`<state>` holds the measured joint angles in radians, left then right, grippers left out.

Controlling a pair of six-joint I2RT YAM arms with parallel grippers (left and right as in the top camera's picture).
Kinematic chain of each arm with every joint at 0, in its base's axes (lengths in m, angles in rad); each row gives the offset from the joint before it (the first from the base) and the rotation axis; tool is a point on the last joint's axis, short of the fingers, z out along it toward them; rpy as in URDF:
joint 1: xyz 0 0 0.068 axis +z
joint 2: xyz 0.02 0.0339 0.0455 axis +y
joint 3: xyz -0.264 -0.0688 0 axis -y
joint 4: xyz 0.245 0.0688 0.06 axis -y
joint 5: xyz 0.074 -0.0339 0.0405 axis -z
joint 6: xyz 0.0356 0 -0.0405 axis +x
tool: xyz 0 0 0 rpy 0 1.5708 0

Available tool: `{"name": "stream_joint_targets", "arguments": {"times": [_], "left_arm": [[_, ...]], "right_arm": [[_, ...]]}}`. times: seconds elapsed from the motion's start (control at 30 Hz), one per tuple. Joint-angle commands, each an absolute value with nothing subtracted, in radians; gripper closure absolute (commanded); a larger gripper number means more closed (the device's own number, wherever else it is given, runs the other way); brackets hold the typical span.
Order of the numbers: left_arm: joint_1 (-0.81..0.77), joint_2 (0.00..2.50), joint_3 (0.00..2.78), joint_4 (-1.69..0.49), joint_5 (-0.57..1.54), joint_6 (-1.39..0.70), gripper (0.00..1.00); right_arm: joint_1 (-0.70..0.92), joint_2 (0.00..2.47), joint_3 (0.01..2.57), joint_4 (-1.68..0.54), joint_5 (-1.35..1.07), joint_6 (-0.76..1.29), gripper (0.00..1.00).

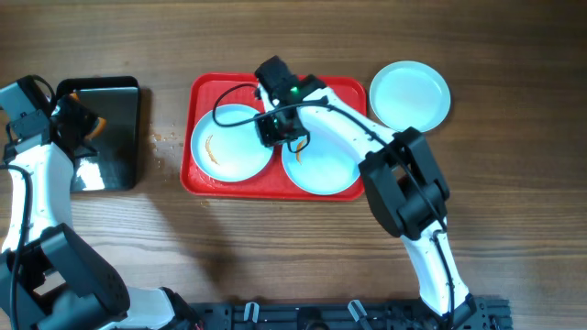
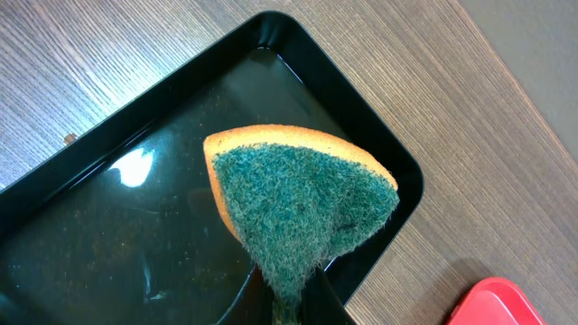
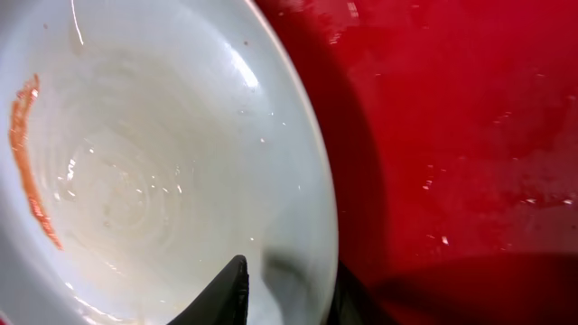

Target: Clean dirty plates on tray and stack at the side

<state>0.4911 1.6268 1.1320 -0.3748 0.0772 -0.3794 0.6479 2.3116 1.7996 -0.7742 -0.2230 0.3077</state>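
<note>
The red tray point(image 1: 341, 89) sits mid-table carrying the smeared plate point(image 1: 229, 147) and a second plate point(image 1: 321, 170), with a third plate point(image 1: 410, 93) off on the wood to its right. My worry is the right gripper point(image 3: 284, 293): its fingers straddle the smeared plate's rim, pinching or not I can't tell, and a wet-looking plate could slip or ride onto its neighbour. The left gripper point(image 2: 298, 302) is clamped on the sponge point(image 2: 302, 203) over the black pan point(image 2: 361, 126), well away, so the orange smear point(image 3: 27, 171) might go unscrubbed.
</note>
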Motion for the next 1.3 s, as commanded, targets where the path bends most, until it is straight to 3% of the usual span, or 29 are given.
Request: {"name": "stream_joint_targets", "arguments": {"times": [0.0,0.17,0.43,0.9,1.27], "left_arm": [[0.493,1.633,1.132,-0.372,0.104,-0.368,0.96],[0.493,1.633,1.132,-0.372,0.239,-0.339,0.96],[0.443,1.633,1.132,-0.442,0.483,-0.287,0.96],[0.182,1.633,1.132,-0.51,0.449,-0.288,0.96],[0.04,1.723,1.132,-0.485,0.399,-0.295,0.96]], "right_arm": [[0.672,2.334,1.798,-0.771,-0.123,0.245,0.78],[0.678,2.334,1.798,-0.772,-0.118,0.239,0.96],[0.678,2.334,1.798,-0.774,-0.117,0.263,0.96],[0.665,2.334,1.798,-0.764,0.09,0.528,0.96],[0.661,2.334,1.798,-0.761,0.134,0.579,0.96]]}}
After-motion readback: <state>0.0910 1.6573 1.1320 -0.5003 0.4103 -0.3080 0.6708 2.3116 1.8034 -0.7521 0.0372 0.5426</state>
